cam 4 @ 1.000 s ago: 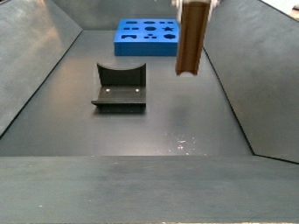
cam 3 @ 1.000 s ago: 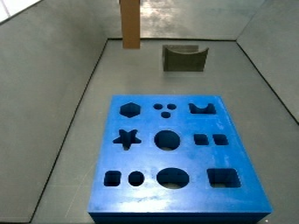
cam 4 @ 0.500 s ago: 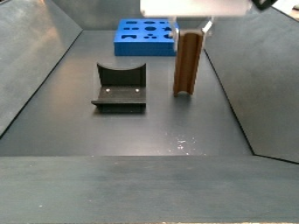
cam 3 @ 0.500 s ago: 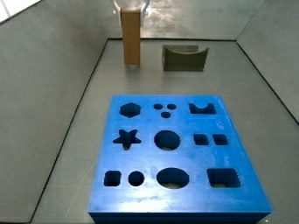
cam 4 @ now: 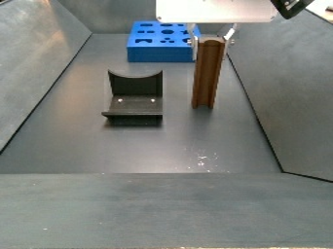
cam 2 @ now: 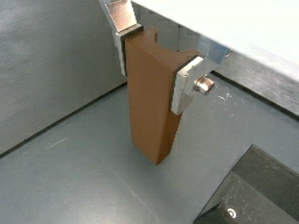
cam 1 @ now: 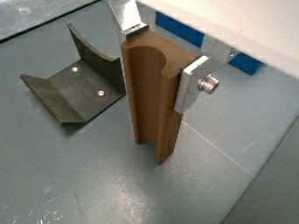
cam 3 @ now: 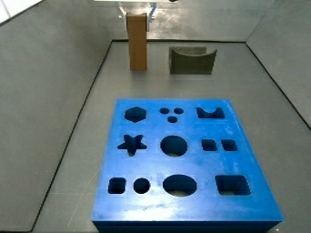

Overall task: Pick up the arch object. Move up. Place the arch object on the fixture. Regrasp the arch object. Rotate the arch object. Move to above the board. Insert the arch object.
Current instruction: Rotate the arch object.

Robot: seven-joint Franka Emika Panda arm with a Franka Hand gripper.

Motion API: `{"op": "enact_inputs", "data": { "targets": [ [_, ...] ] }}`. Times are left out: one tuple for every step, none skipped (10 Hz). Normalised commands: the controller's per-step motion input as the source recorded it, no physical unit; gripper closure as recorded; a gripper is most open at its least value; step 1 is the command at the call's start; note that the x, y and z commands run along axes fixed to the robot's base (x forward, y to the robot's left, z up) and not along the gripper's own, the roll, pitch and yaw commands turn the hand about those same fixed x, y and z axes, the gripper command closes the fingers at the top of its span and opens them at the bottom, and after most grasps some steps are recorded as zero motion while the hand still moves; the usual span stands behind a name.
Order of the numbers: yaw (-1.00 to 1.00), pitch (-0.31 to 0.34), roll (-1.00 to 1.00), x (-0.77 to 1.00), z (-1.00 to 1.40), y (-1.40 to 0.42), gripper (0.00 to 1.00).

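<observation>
Arch object (cam 1: 155, 101): rigid, likely light, smooth-faced; stands upright, clamped near its top between the closed pincer (cam 1: 158, 52); fixture (cam 1: 70, 83) beside.

We see the grey floor (cam 4: 78, 146) carrying 3 things: the blue board (cam 3: 180, 162), the dark fixture (cam 4: 134, 96), and the arch object (cam 4: 207, 73) standing upright beside it, the gripper (cam 1: 163, 51) clamped on its top.

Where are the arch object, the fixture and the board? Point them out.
arch object (cam 1: 152, 105): wrist view, curved front face.
fixture (cam 4: 131, 97): side view, inner dip.
board (cam 3: 195, 127): side view, top face.
gripper (cam 1: 160, 48): wrist view, between the jaws.
</observation>
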Motion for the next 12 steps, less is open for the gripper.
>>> {"op": "enact_inputs", "data": {
  "targets": [
    [-0.03, -0.039, -0.16, 0.0, -0.2, 0.01, 1.0],
    [-0.03, -0.039, -0.16, 0.0, -0.2, 0.01, 1.0],
    [-0.03, -0.039, -0.16, 0.0, -0.2, 0.01, 1.0],
    [-0.03, -0.039, -0.16, 0.0, -0.2, 0.01, 1.0],
    [-0.03, -0.039, -0.16, 0.0, -0.2, 0.01, 1.0],
    [-0.03, -0.039, -0.16, 0.0, 0.0, 0.0, 0.0],
    [-0.03, -0.029, -0.16, 0.0, 1.0, 0.0, 0.0],
    [-0.03, -0.003, -0.16, -0.02, 1.0, 0.0, 0.0],
    [-0.03, 0.016, -0.16, -0.03, 1.0, 0.0, 0.0],
    [-0.03, 0.035, -0.15, -0.02, 0.81, 0.01, 0.0],
    [-0.04, 0.051, -0.15, -0.01, 0.63, 0.01, 0.0],
    [-0.04, 0.069, -0.14, 0.0, 0.44, 0.01, 0.0]
  ]
}}
